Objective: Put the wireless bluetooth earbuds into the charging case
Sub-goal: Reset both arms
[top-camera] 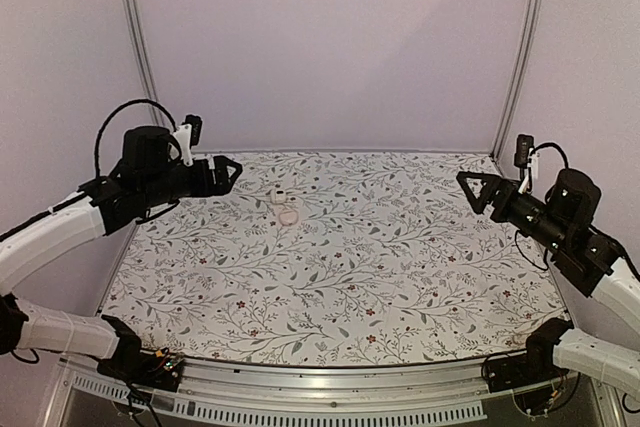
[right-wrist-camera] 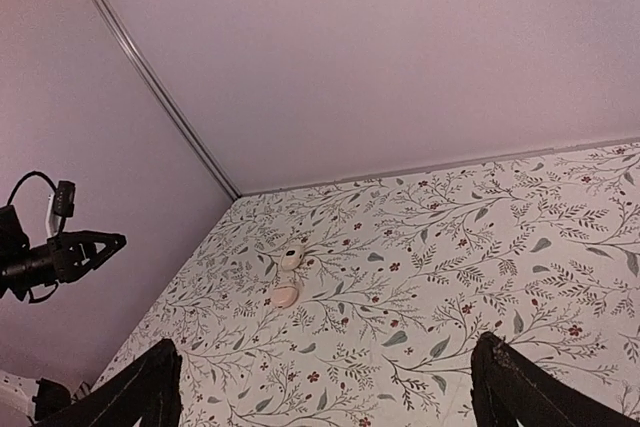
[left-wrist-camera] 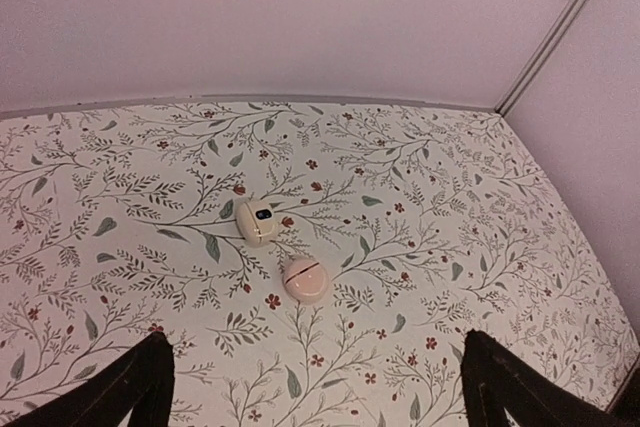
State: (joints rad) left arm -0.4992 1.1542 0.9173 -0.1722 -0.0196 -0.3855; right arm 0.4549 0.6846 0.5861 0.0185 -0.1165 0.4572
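Note:
The charging case [left-wrist-camera: 258,221] is a small cream pebble with a dark spot, lying on the floral tabletop; it also shows in the top view [top-camera: 279,195] and the right wrist view [right-wrist-camera: 291,258]. Just in front of the case and a little apart lies the earbuds piece [left-wrist-camera: 306,279], a pale pink rounded lump [top-camera: 289,215] [right-wrist-camera: 284,295] with a thin line across it. My left gripper [top-camera: 228,173] hovers open to their left, aimed at them, nothing between its fingers [left-wrist-camera: 317,352]. My right gripper [top-camera: 472,187] is open and empty at the far right [right-wrist-camera: 328,352].
The floral mat [top-camera: 380,277] covers the table up to plain walls at the back and sides, with metal corner posts [top-camera: 135,37]. The left gripper [right-wrist-camera: 100,244] shows at the left edge of the right wrist view.

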